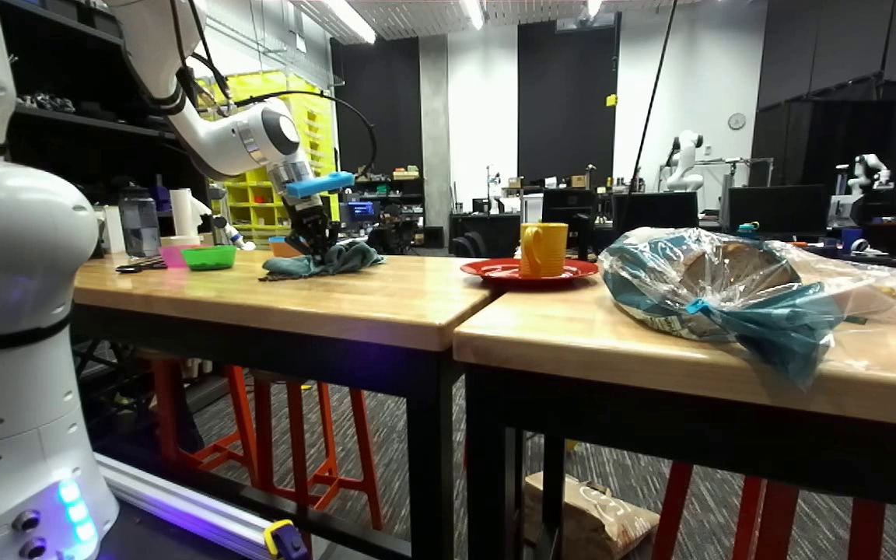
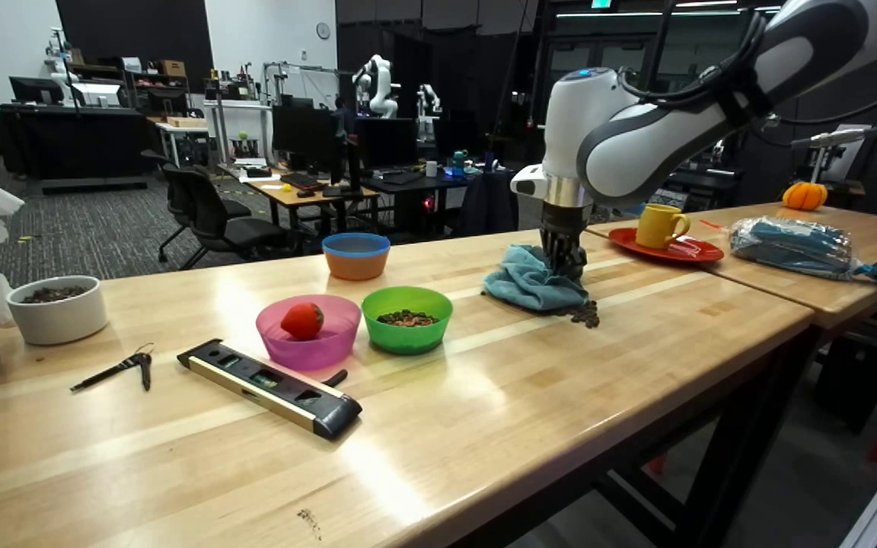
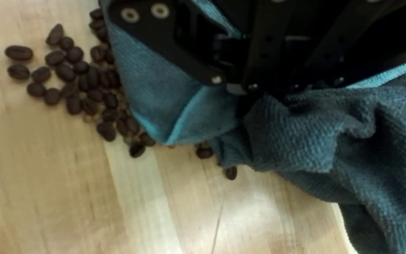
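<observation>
Dozens of beans (image 3: 83, 76) lie loose on the table (image 2: 560, 365), right at the edge of a crumpled blue cloth (image 2: 530, 281), and the gripper (image 2: 562, 268) is clamped on that cloth. Jaws look closed with just fabric pinched in them, though the very tips are buried in the folds. The cloth sits on the table between the green bowl (image 2: 406, 344) and the red plate (image 2: 701, 250).

Handling-wise, my guess: light, soft, totally floppy, with a towel-like weave that shouldn't slip much and basically can't break. Best hold is probably a raised fold near the middle, a few layers thick; grabbing a corner would leave the rest trailing. Beans look small and hard, likely to skitter if nudged.

As for views, the wrist view is where you can pick out single beans, including a couple by the cloth's lower edge, but it shows no bowls at all. In an exterior view you can see down into them: what looks like more beans in the green one, a strawberry (image 2: 303, 321) in the pink bowl (image 2: 309, 354). A paper bag (image 1: 588, 513) on the floor shows in an exterior view too. Can't tell from any of them how many beans are under the cloth.
</observation>
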Tool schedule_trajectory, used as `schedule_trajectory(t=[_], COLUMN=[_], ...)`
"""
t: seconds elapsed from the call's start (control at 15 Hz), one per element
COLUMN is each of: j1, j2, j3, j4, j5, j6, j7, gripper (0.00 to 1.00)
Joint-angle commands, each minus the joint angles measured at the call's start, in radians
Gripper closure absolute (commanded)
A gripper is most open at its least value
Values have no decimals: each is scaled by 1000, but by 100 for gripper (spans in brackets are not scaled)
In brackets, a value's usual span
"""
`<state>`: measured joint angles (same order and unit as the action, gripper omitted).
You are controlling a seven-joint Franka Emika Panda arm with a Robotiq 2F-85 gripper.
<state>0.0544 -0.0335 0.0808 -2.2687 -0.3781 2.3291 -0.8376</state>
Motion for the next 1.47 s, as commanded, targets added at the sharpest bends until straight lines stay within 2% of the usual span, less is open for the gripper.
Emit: schedule_trajectory(t=[0.0, 0.4, 0.73, 1.0, 1.4], j1=[3, 8, 11, 10, 10], j2=[-24, -9, -29, -63, -78], j3=[-12, -11, -10, -14, -27], j4=[-102, -46, -25, -27, -13], j5=[3, 24, 32, 69, 173], j6=[22, 6, -60, -113, -98], j7=[-14, -13, -48, -94, -111], gripper=[98, 98, 98, 98, 98])
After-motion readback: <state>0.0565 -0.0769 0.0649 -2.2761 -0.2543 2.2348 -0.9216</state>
